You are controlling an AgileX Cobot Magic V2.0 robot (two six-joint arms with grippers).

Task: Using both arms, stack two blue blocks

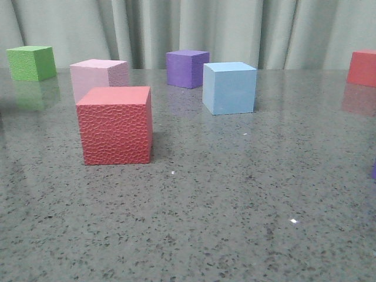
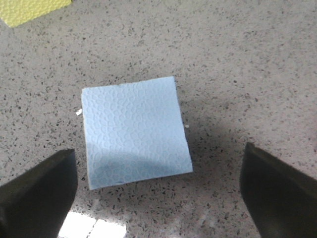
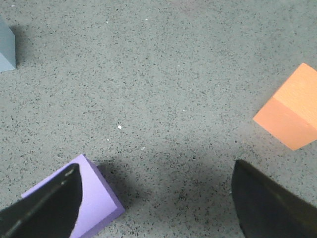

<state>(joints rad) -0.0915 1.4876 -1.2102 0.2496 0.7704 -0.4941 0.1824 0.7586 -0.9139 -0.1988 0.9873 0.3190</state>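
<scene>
Nothing is stacked yet. My left tool [image 2: 158,193] hangs wide open over one blue block [image 2: 134,130] on the counter [image 2: 247,74]; my right tool [image 3: 158,198], also wide, holds nothing.

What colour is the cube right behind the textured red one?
Pale pink cube, just behind the textured red cube; the front view shows it best.

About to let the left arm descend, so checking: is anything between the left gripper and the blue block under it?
Nothing visible. In the left wrist view the blue block lies on bare table below the open left gripper; the yellow block sits well aside.
</scene>
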